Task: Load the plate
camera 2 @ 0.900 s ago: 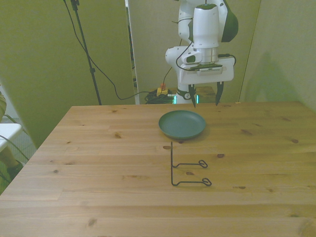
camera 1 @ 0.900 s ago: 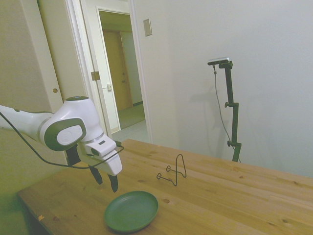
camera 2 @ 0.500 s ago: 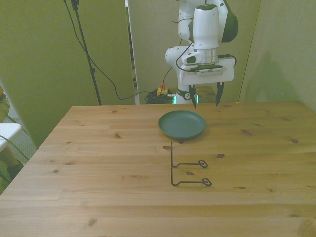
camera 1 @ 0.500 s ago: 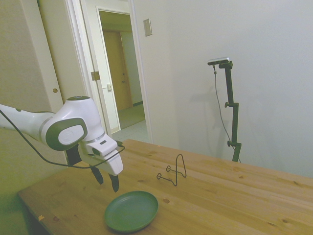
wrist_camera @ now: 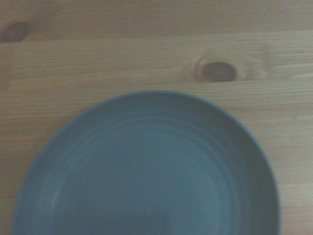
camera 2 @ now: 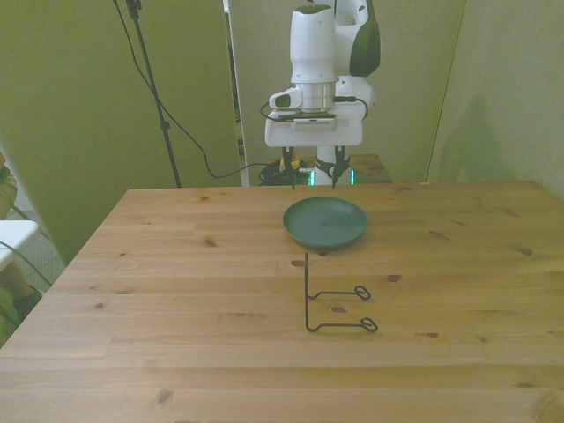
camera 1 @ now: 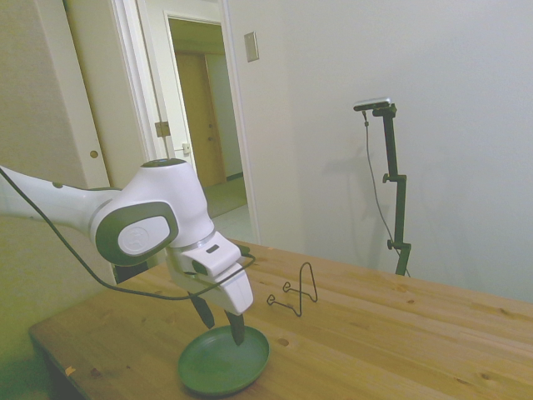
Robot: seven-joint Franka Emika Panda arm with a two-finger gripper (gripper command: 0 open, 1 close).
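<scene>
The gripper [camera 2: 313, 174], fingers spread, hangs over the unmarked green plate [camera 2: 324, 223].

A small black wire stand [camera 2: 333, 300] rests on the wooden table [camera 2: 176, 291]; a doorway [camera 1: 204, 133] stands open behind.

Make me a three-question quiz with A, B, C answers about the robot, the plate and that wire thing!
1. Where is the wire stand?
A. On the plate
B. On the table, apart from the plate
C. In the gripper

2. What colour is the plate?
A. Dark green
B. Red
C. White

3. How is the gripper?
A. Shut on the plate
B. Shut on the stand
C. Open, holding nothing

Answers:
1. B, bare wooden table shows between stand and plate.
2. A, it looks dark green in the side and front views.
3. C, the front view shows its fingers spread apart above the plate's far rim.
</scene>
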